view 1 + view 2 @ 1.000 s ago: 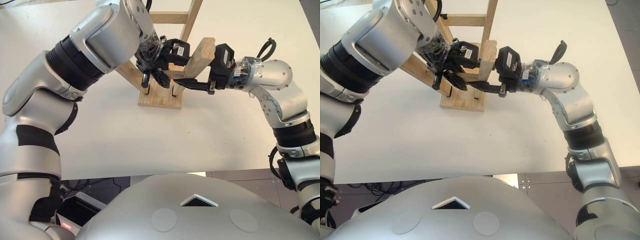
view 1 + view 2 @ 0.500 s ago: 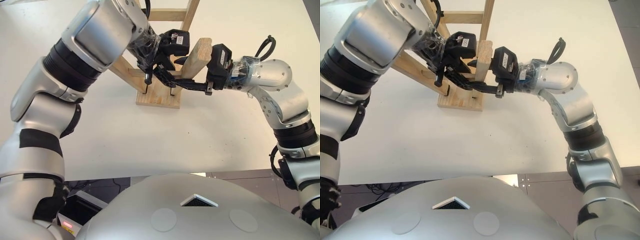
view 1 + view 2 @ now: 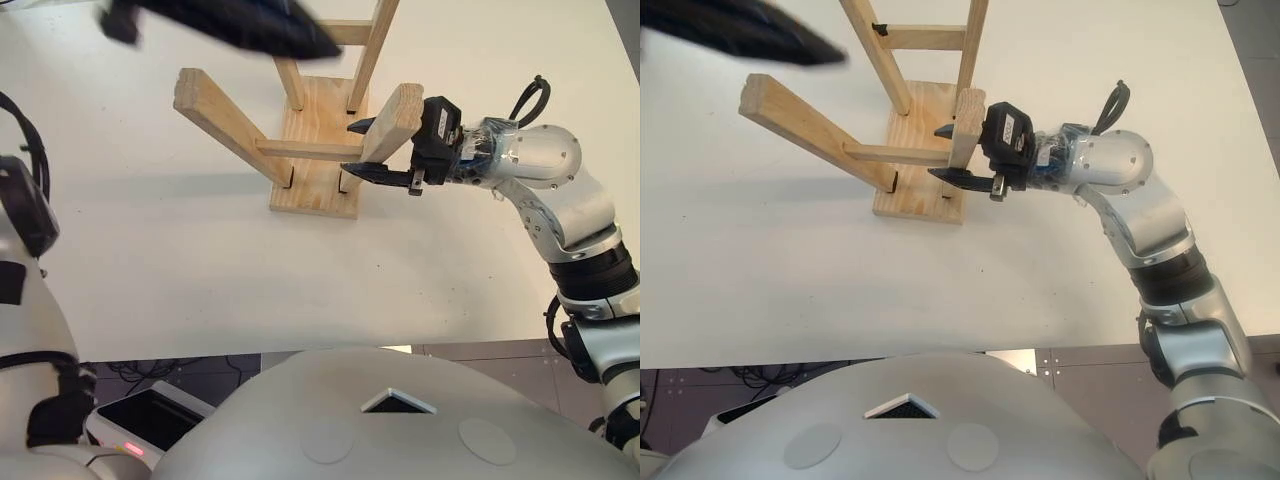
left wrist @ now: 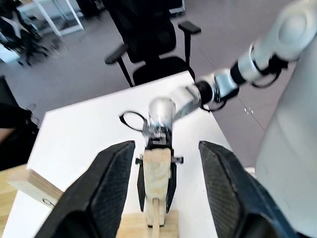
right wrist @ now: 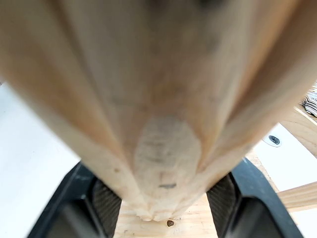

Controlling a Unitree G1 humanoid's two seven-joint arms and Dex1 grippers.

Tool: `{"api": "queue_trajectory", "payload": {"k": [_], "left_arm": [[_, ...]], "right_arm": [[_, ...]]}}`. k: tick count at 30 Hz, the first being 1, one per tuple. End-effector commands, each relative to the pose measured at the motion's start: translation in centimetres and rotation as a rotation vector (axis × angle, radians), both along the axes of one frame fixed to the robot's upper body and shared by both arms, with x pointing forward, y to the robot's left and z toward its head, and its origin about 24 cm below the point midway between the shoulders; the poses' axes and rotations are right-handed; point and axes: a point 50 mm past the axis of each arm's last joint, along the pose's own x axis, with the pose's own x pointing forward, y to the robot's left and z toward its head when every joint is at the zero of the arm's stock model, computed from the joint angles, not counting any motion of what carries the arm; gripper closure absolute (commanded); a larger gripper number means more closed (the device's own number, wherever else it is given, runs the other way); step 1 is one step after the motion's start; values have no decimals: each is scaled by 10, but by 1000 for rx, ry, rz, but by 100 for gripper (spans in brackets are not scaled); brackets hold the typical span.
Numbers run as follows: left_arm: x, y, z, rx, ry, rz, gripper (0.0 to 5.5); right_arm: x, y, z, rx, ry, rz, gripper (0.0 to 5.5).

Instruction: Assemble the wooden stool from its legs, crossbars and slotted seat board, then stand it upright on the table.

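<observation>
The wooden stool lies upside down on the white table, its slotted seat board flat and its legs pointing up. A near leg leans out to the left, joined by a crossbar to the leg on the right. My right gripper is shut on that right leg, one finger on each side; the leg sits between its pads. Two far legs carry another crossbar. My left gripper hangs open above the stool, a blurred dark shape at the back left.
The table's front edge runs well below the stool, and its right edge lies beyond my right arm. Bare table surface spreads left and in front of the stool. A black office chair stands past the table.
My left gripper has let go near the crossbar and the near legs and swung up and away to the back left. The right gripper keeps its hold on the leg.
</observation>
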Motion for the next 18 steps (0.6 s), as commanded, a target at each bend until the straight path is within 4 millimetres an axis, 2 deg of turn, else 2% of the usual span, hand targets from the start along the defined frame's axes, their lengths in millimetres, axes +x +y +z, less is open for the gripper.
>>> {"api": "queue_trajectory", "payload": {"k": [1,2,3,4,6,8,10,11,14,15,18], "left_arm": [[35,50,9,-350,120,352,314],[46,64,4,-443,159,437,314],[64,83,-13,-520,197,568,314],[77,97,-34,-547,228,680,314],[93,113,-88,-499,284,840,314],[102,115,-163,-378,369,961,314],[97,105,-225,-246,436,993,314],[91,98,-248,-173,449,991,314],[76,88,-292,3,432,1002,314],[72,87,-304,68,390,1004,314],[66,83,-319,128,345,985,314]], "right_arm": [[-7,-43,-50,-163,270,-205,346],[-4,-40,-36,-86,269,-192,346],[-1,-38,-18,8,236,-178,346],[2,-37,-5,77,219,-183,309],[4,-39,13,151,186,-176,272],[2,-41,19,159,175,-170,239],[-3,-45,18,133,180,-161,215],[-6,-48,17,97,182,-146,194],[-14,-71,14,-47,211,-110,194],[-16,-82,6,-140,237,-114,194],[-19,-104,-18,-333,266,-127,194]]}}
